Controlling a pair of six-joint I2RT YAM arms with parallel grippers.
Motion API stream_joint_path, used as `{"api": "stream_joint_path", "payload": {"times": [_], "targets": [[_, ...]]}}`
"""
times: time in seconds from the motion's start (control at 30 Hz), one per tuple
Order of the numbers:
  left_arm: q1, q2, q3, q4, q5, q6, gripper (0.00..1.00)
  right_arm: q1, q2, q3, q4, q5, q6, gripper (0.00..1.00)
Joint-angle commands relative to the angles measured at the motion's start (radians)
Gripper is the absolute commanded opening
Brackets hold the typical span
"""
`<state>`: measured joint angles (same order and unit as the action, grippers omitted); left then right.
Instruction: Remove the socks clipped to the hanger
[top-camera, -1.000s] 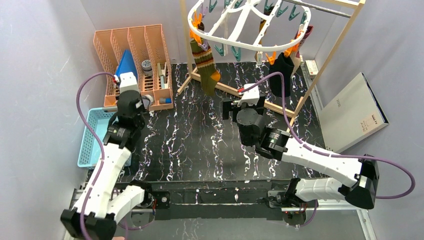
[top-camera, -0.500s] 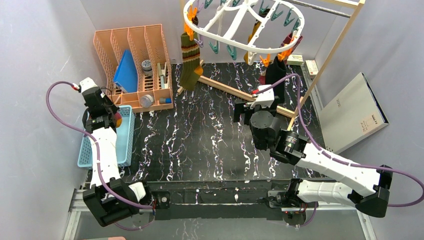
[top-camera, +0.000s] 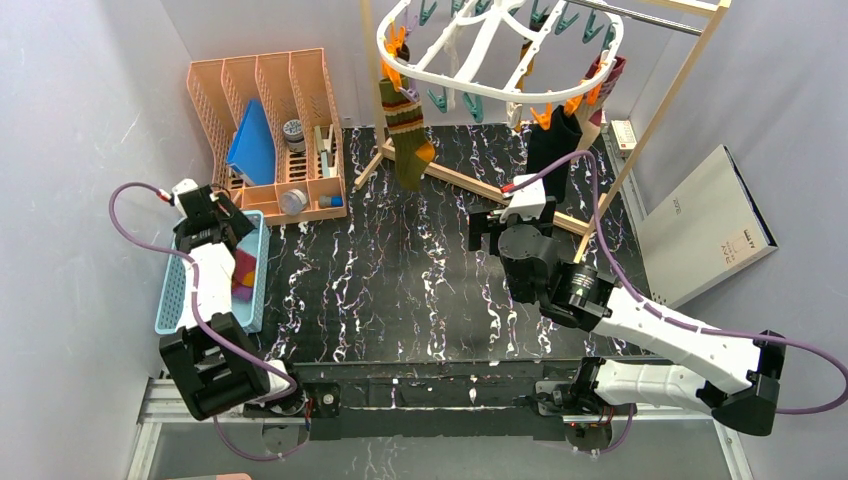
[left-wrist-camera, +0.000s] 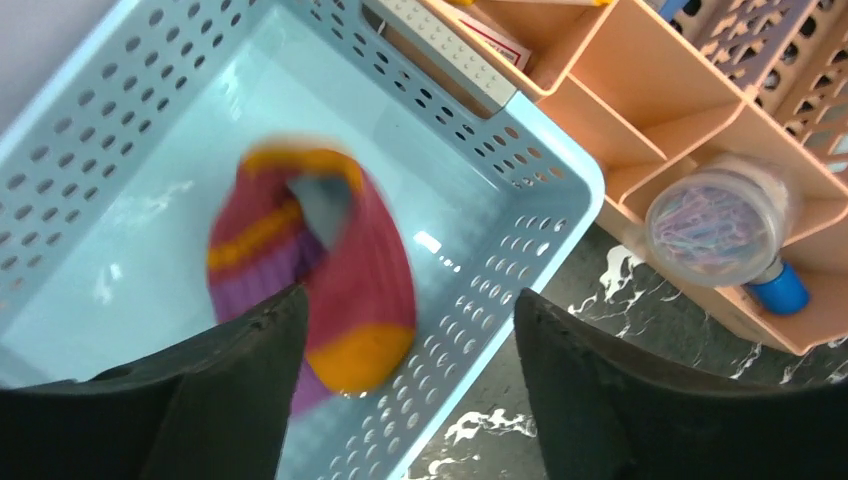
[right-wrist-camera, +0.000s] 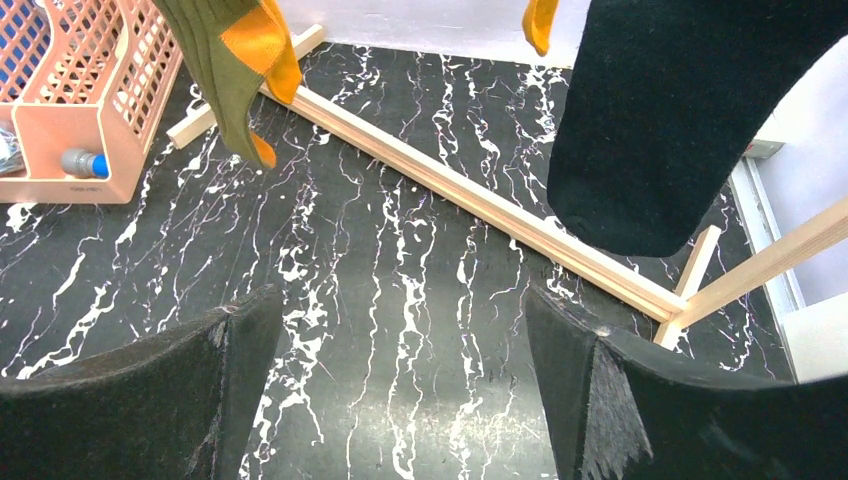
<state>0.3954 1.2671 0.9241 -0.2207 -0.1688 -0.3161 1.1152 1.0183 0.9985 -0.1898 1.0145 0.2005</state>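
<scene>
The white oval hanger (top-camera: 497, 88) hangs from a wooden frame at the back, with orange and teal clips on its rim. An olive striped sock (top-camera: 405, 135) (right-wrist-camera: 232, 70) and a black sock (top-camera: 553, 150) (right-wrist-camera: 670, 110) hang clipped to it; further socks show at its far right rim. A purple-orange sock (left-wrist-camera: 320, 270) (top-camera: 243, 270) is blurred over the light blue basket (left-wrist-camera: 130, 130) (top-camera: 178, 290), clear of the fingers. My left gripper (left-wrist-camera: 405, 340) (top-camera: 232, 250) is open above the basket's right edge. My right gripper (right-wrist-camera: 395, 330) (top-camera: 497, 222) is open and empty, below the black sock.
A peach desk organiser (top-camera: 270, 130) with small items stands behind the basket. The wooden frame's base rail (right-wrist-camera: 470, 195) runs diagonally across the black marbled table. A grey flat box (top-camera: 705, 225) leans at the right wall.
My left gripper swung left to the blue basket, then opened and let go of the purple-orange sock. The hanger swayed. The right gripper moved slightly to the right.
</scene>
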Motion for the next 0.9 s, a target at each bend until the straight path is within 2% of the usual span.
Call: {"api": "stream_joint_path", "payload": {"times": [0.0,0.1,0.2,0.33,0.4,0.47,0.53,0.67,0.77,0.87], "targets": [[0.008,0.013,0.082,-0.08,-0.049,-0.081,0.79,0.006,-0.033,-0.007,-0.027,0.024,0.027,0.99],[0.007,0.009,0.149,-0.172,-0.134,-0.167,0.9,0.006,-0.038,-0.005,-0.042,0.035,0.033,0.99],[0.007,-0.037,0.201,-0.242,-0.141,-0.22,0.92,0.006,-0.048,0.002,-0.066,0.051,0.034,0.99],[-0.004,-0.117,0.255,-0.269,-0.002,-0.268,0.91,0.006,-0.067,0.012,-0.095,0.079,0.039,0.99],[-0.053,-0.163,0.266,-0.207,0.064,-0.268,0.88,0.005,-0.078,0.016,-0.097,0.084,0.036,0.99],[-0.169,-0.224,0.239,-0.081,0.097,-0.227,0.86,0.006,-0.084,0.016,-0.092,0.072,0.029,0.99],[-0.339,-0.255,0.179,0.067,0.13,-0.155,0.85,0.005,-0.087,0.012,-0.07,0.05,0.013,0.99],[-0.568,-0.19,0.136,0.24,0.31,-0.046,0.83,0.006,-0.083,0.025,-0.057,0.023,0.007,0.99],[-0.736,-0.135,0.101,0.352,0.275,0.087,0.82,0.006,-0.084,0.06,-0.08,0.018,0.001,0.99],[-0.788,-0.104,-0.014,0.586,0.236,0.184,0.83,0.007,-0.111,0.095,-0.156,0.014,0.017,0.99]]}}
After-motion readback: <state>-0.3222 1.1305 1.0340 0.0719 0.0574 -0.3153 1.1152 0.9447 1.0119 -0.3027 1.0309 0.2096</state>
